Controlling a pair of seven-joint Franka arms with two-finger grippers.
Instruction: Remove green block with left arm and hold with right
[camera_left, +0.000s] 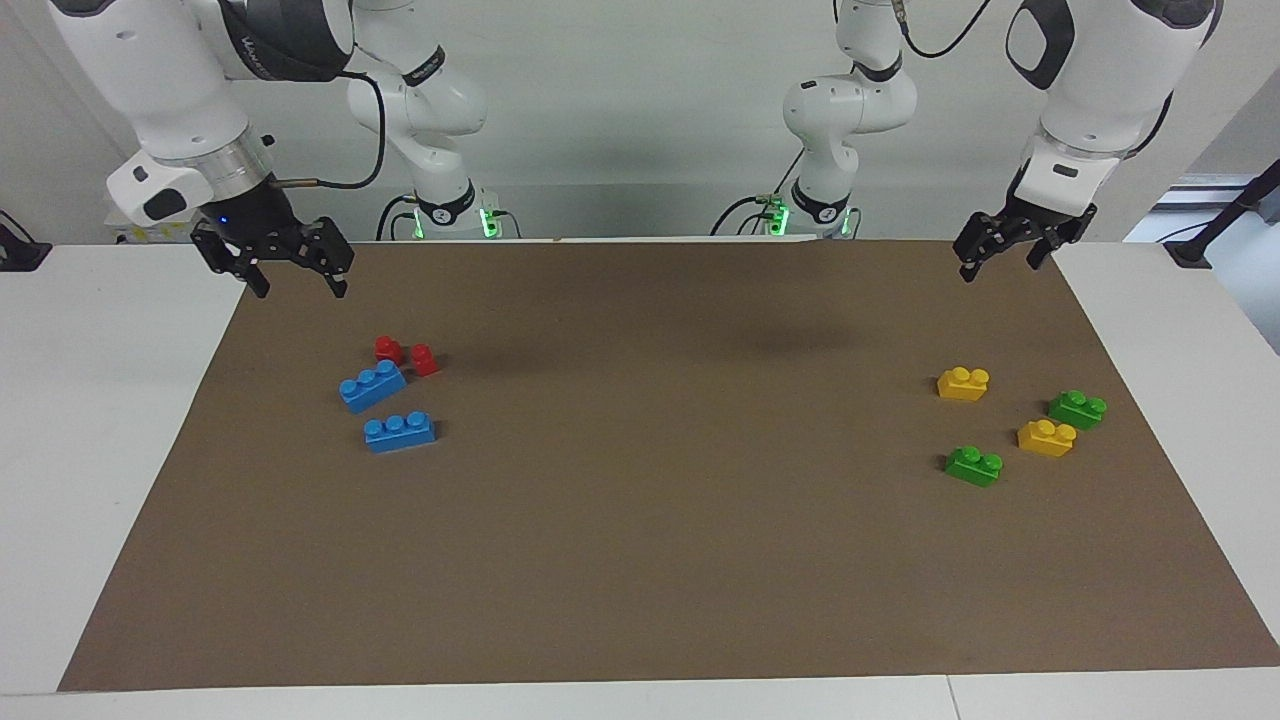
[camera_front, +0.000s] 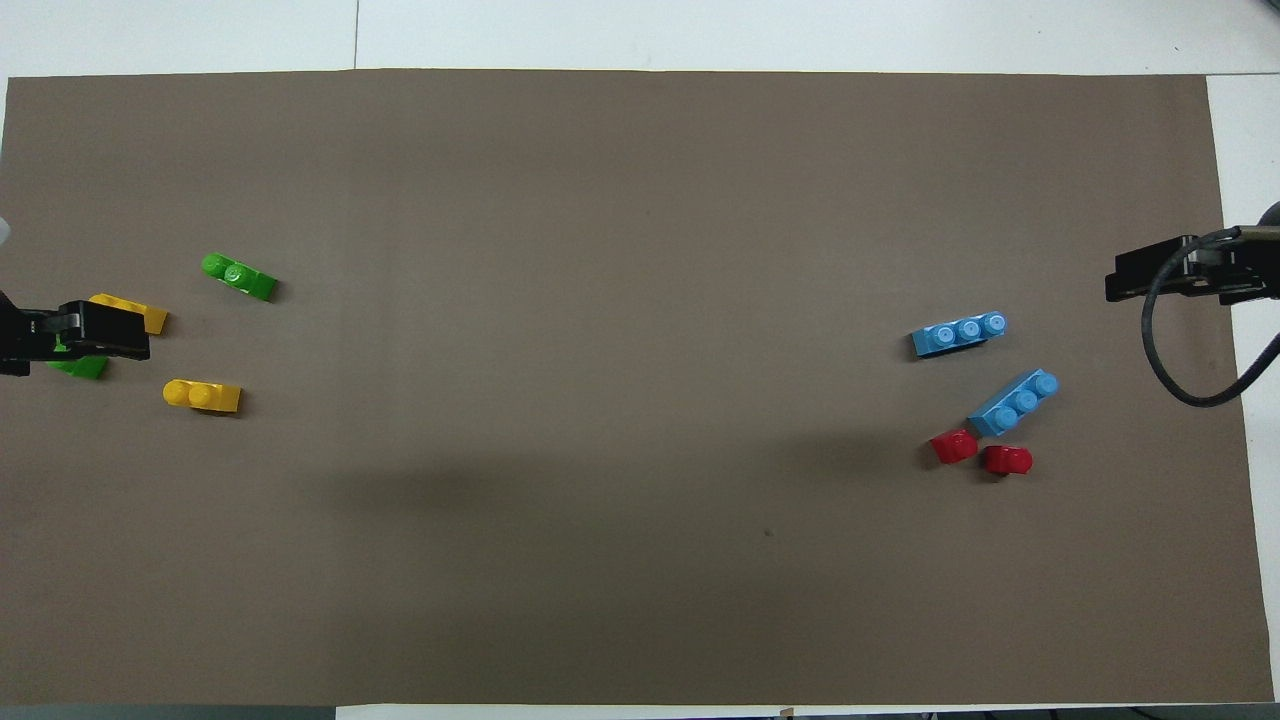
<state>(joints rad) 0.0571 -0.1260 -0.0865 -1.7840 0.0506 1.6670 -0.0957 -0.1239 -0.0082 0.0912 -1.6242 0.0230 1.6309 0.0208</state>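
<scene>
Left end effector (camera_left: 1012, 247) spread above mat's (camera_left: 640, 560) edge

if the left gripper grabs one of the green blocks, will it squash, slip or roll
The green block looks like moulded hard plastic, so probably rigid. Its flat sides should suit the left gripper, though the glossy surface may slip. Lying flat-based on the mat, it likely slides rather than rolls.

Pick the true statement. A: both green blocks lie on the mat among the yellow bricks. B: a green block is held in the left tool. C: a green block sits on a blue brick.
A: one green block and the other green block both rest on the brown mat beside the yellow bricks, untouched.
</scene>
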